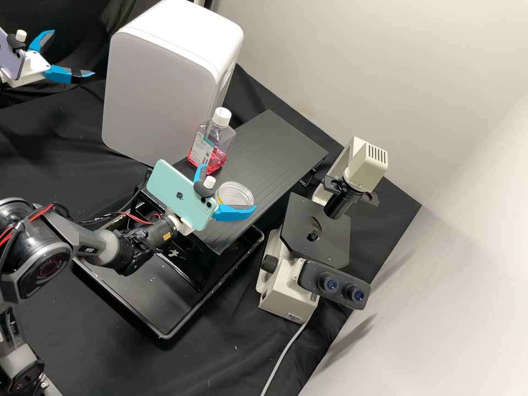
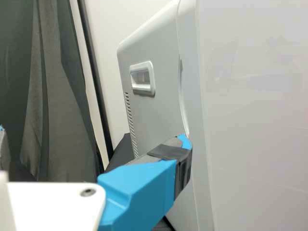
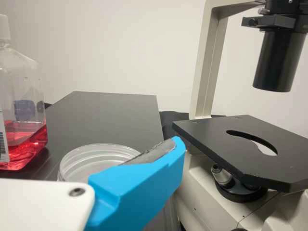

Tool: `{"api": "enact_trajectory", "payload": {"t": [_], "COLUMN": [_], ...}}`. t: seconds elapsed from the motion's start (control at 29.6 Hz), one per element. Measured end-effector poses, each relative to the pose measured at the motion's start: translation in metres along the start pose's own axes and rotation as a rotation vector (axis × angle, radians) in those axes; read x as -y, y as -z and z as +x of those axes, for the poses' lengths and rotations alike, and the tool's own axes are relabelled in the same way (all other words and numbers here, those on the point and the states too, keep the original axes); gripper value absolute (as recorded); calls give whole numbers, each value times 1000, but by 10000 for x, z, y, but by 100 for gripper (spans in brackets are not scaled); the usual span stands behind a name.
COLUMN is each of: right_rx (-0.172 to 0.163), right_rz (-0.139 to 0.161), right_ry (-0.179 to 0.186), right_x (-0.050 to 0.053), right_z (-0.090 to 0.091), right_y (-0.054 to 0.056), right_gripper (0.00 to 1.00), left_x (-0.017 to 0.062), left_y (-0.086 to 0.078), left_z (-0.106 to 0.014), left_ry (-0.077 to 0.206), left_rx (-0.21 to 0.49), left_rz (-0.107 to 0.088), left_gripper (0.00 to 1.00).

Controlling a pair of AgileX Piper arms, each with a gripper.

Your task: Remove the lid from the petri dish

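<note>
Clear petri dish [image 1: 235, 193], red liquid in the white-capped bottle [image 1: 212, 144], cream microscope [image 1: 286, 275], black bench [image 1: 82, 341].

Surface notes, bench items
Petri dish [image 1: 235, 194]: clear, glossy plastic. Bottle [image 1: 212, 146]: clear plastic, smooth white cap [image 1: 222, 115]. Bench cover [image 1: 66, 137]: black matt cloth, creased. White housing [image 1: 165, 77]: smooth plastic, slight sheen. Platform [image 1: 280, 148]: matt black, grooved. Microscope stage [image 1: 324, 234]: matt black, smooth.

Clear round petri dish [image 1: 235, 194] — flat on black platform [image 1: 275, 148].
</note>
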Motion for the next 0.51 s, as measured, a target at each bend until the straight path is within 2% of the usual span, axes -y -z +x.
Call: {"api": "enact_trajectory", "payload": {"t": [0.41,0.44,0.51], "right_rx": [0,0,0], "right_rz": [0,0,0], "right_ry": [0,0,0], "right_x": [0,0,0], "right_z": [0,0,0], "right_y": [0,0,0], "right_gripper": [100,100,100], "left_x": [6,16,47], "left_y": [-12,-18,-57], "left_z": [1,4,10], "left_ry": [2,5,16], "left_rx": [4,6,19], "left_rz": [0,-7,-38], "left_gripper": [100,100,100]}}
